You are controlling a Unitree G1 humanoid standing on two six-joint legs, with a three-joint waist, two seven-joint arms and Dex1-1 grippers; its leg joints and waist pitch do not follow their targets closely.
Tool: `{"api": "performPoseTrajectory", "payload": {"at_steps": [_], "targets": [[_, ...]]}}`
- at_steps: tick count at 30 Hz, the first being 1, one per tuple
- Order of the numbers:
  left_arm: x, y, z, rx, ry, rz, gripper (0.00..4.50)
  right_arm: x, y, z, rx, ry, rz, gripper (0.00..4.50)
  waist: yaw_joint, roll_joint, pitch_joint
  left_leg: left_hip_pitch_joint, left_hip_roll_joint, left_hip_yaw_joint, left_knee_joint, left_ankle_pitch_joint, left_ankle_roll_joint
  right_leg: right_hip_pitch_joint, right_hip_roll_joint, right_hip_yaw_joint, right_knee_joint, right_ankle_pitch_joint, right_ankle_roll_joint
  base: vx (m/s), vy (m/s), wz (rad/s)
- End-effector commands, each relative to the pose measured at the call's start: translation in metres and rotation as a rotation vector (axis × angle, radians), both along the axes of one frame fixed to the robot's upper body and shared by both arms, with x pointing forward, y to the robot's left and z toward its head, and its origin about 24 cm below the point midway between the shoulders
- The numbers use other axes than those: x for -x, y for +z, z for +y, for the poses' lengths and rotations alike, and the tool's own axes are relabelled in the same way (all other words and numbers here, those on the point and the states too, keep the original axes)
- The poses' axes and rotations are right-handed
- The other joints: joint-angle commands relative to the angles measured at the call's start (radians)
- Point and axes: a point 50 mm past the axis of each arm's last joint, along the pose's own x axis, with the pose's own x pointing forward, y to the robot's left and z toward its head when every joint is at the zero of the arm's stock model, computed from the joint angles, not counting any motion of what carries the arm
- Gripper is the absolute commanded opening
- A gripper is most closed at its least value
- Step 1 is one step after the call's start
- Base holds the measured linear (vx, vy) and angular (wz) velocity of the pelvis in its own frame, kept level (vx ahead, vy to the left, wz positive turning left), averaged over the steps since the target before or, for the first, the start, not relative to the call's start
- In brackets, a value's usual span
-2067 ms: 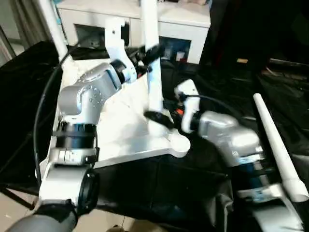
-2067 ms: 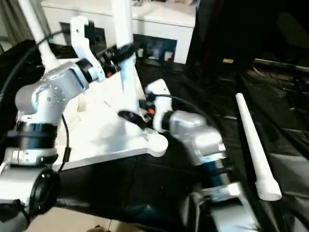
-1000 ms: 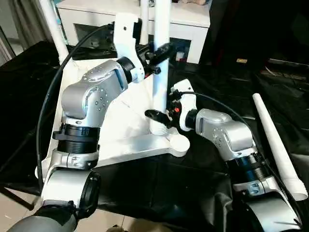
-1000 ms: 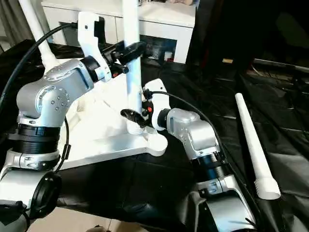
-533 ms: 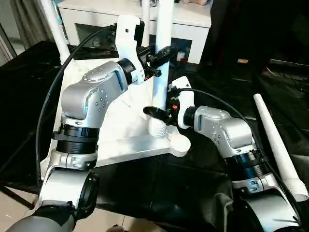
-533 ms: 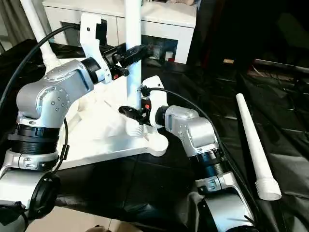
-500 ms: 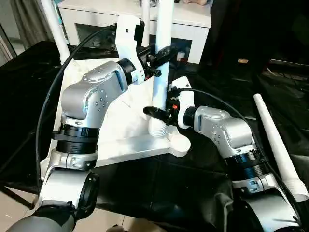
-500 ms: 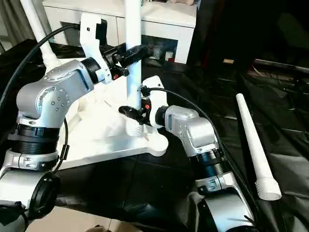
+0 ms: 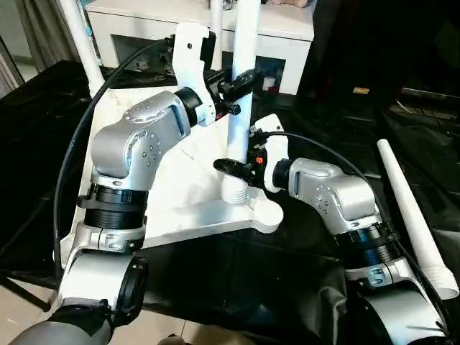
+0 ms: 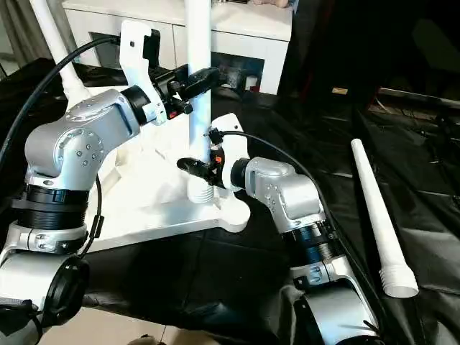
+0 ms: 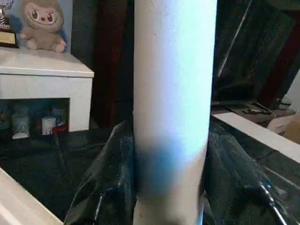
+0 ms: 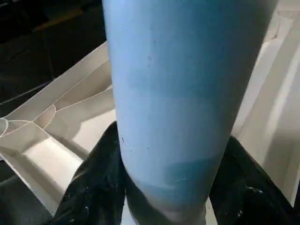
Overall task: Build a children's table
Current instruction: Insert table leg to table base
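The children's table point(image 9: 183, 194) lies upside down on the black sheet point(image 9: 287, 273), one leg point(image 9: 241, 108) upright over its near corner socket, my left gripper point(image 9: 241, 77) clamped high, my right gripper point(image 9: 233, 167) clamped low.

The table top point(image 9: 183, 194) and the legs point(image 9: 241, 100) are plain white — the cloth point(image 9: 302, 244) under them is shiny black, and the arms point(image 9: 136, 144) are silver.

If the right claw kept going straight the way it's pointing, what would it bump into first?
The right claw is already closed around the upright table leg, so the leg itself. Past it, probably the left arm's elbow, though depth is unclear.
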Motion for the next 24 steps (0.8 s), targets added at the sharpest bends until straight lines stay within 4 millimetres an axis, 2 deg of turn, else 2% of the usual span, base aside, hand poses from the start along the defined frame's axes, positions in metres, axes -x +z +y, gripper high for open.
{"api": "performPoseTrajectory", "payload": {"at_steps": [1, 2, 5, 9, 11, 14, 15, 17, 18, 19, 20, 21, 22, 23, 24], "targets": [[0.011, 0.016, -0.006, 0.082, -0.098, -0.049, 2.41, -0.002, 0.003, -0.003, -0.021, -0.013, -0.008, 1.85, 0.001, 0.002, -0.067, 0.019, 0.038, -0.01, -0.063, -0.023, -0.023, 0.059, -0.067, 0.049, -0.054, 0.183, -0.224, 0.0, 0.0, 0.0], [0.011, 0.021, -0.005, 0.163, -0.1, -0.041, 2.44, -0.003, 0.006, -0.005, -0.041, -0.023, -0.021, 1.85, 0.002, 0.0, -0.068, 0.019, 0.038, -0.009, -0.063, -0.023, -0.023, 0.06, -0.068, 0.048, -0.053, 0.187, -0.237, 0.0, 0.0, 0.0], [0.01, 0.027, 0.0, 0.259, -0.09, -0.054, 2.77, -0.005, 0.011, -0.007, -0.088, -0.045, -0.039, 1.85, 0.002, -0.001, -0.066, 0.017, 0.038, -0.008, -0.062, -0.027, -0.015, 0.06, -0.067, 0.048, -0.054, 0.197, -0.251, 0.0, 0.0, 0.0], [0.008, 0.034, 0.011, 0.376, -0.047, -0.117, 2.9, -0.007, 0.021, -0.01, -0.182, -0.066, -0.058, 1.84, 0.002, -0.002, -0.065, 0.018, 0.039, -0.009, -0.064, -0.038, -0.002, 0.06, -0.067, 0.049, -0.058, 0.167, -0.237, 0.0, 0.0, 0.0], [0.008, 0.041, 0.021, 0.554, -0.043, -0.133, 2.96, -0.008, 0.028, -0.012, -0.251, -0.078, -0.073, 1.84, 0.003, 0.0, -0.066, 0.018, 0.039, -0.01, -0.063, -0.035, 0.0, 0.061, -0.068, 0.049, -0.056, 0.172, -0.24, 0.0, 0.0, 0.0], [0.01, 0.047, 0.034, 0.785, -0.062, -0.131, 2.96, -0.009, 0.034, -0.016, -0.32, -0.09, -0.084, 1.84, 0.005, -0.005, -0.067, 0.016, 0.037, -0.008, -0.06, -0.029, 0.007, 0.063, -0.069, 0.048, -0.055, 0.205, -0.27, 0.0, 0.0, 0.0], [0.01, 0.048, 0.036, 0.81, -0.062, -0.132, 2.96, -0.009, 0.035, -0.016, -0.327, -0.092, -0.086, 1.84, 0.004, -0.005, -0.067, 0.017, 0.036, -0.008, -0.059, -0.029, 0.014, 0.062, -0.066, 0.048, -0.054, 0.206, -0.269, 0.0, 0.0, 0.0], [0.019, 0.056, 0.052, 0.974, -0.082, -0.202, 2.96, -0.011, 0.034, -0.025, -0.319, -0.128, -0.094, 1.84, 0.005, -0.003, -0.066, 0.017, 0.037, -0.008, -0.06, -0.033, 0.019, 0.061, -0.067, 0.048, -0.057, 0.191, -0.263, 0.0, 0.0, 0.0], [0.021, 0.056, 0.055, 0.967, -0.086, -0.219, 2.96, -0.012, 0.031, -0.029, -0.294, -0.134, -0.099, 1.84, 0.006, -0.006, -0.066, 0.017, 0.038, -0.008, -0.06, -0.032, 0.017, 0.062, -0.066, 0.047, -0.057, 0.186, -0.263, 0.0, 0.0, 0.0], [0.026, 0.056, 0.06, 0.939, -0.093, -0.252, 2.96, -0.012, 0.026, -0.036, -0.237, -0.143, -0.11, 1.84, 0.006, -0.004, -0.067, 0.017, 0.039, -0.009, -0.061, -0.029, 0.014, 0.062, -0.065, 0.047, -0.055, 0.185, -0.258, 0.0, 0.0, 0.0], [0.029, 0.053, 0.061, 0.858, -0.097, -0.271, 2.96, -0.011, 0.022, -0.041, -0.181, -0.14, -0.125, 1.84, 0.005, -0.006, -0.066, 0.018, 0.04, -0.008, -0.061, -0.023, 0.01, 0.06, -0.063, 0.046, -0.057, 0.181, -0.244, 0.0, 0.0, 0.0], [0.034, 0.034, 0.055, 0.511, -0.086, -0.313, 2.96, -0.009, 0.015, -0.052, -0.102, -0.132, -0.13, 1.84, 0.004, -0.006, -0.064, 0.018, 0.039, -0.007, -0.062, -0.022, 0.007, 0.061, -0.061, 0.046, -0.06, 0.162, -0.22, 0.0, 0.0, 0.0], [0.037, 0.022, 0.051, 0.347, -0.101, -0.319, 2.96, -0.008, 0.013, -0.056, -0.084, -0.13, -0.129, 1.84, 0.002, -0.006, -0.064, 0.02, 0.044, -0.008, -0.065, -0.022, 0.009, 0.06, -0.061, 0.047, -0.059, 0.126, -0.174, 0.0, 0.0, 0.0], [0.04, 0.002, 0.047, 0.129, -0.131, -0.287, 2.96, -0.007, 0.01, -0.062, -0.079, -0.123, -0.112, 1.84, 0.004, -0.008, -0.063, 0.021, 0.045, -0.011, -0.066, -0.018, 0.009, 0.058, -0.064, 0.047, -0.062, 0.107, -0.154, 0.0, 0.0, 0.0], [0.043, -0.017, 0.045, -0.055, -0.156, -0.258, 2.96, -0.005, 0.008, -0.067, -0.074, -0.107, -0.103, 1.84, 0.0, -0.002, -0.064, 0.025, 0.045, -0.008, -0.066, -0.018, 0.0, 0.052, -0.059, 0.049, -0.06, 0.091, -0.128, 0.0, 0.0, 0.0]]}}
